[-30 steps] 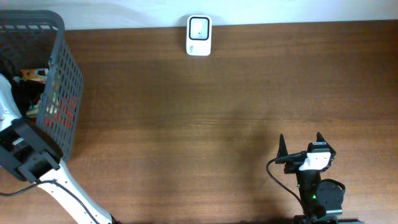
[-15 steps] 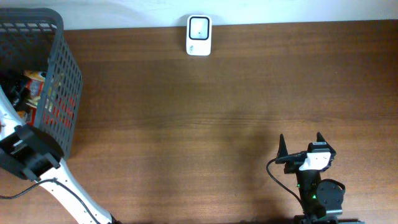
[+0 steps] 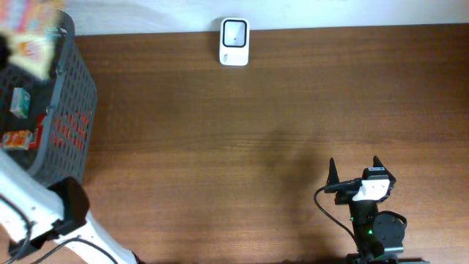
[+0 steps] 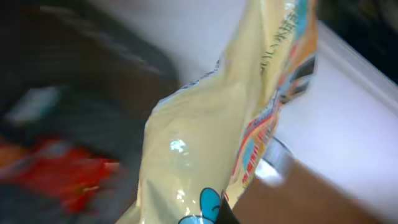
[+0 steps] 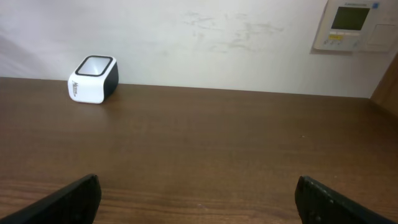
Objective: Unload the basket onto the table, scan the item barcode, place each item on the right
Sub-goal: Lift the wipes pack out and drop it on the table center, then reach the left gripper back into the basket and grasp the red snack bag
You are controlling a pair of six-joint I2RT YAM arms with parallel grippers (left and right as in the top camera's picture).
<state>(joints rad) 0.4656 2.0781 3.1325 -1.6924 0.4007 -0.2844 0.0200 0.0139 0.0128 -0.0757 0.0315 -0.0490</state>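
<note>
We are at the pick-up step. Our left pincer (image 4: 224, 215) pinches the shiny yellow snack bag (image 3: 33, 35) above the grey plastic basket (image 3: 73, 95), upper left. Our right pincer (image 3: 354, 165) is spread wide, empty. Next, we think, the bag's barcode must face the small white scanner (image 3: 234, 42), top middle.

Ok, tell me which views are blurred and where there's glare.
Left wrist: yellow glossy snack packet fairly sharp, with a small glare spot; background blurred. Overhead: the packet blurred at top left, left arm blurred too, rest sharp. Right wrist: sharp, white box-shaped scanner crisp.
</note>
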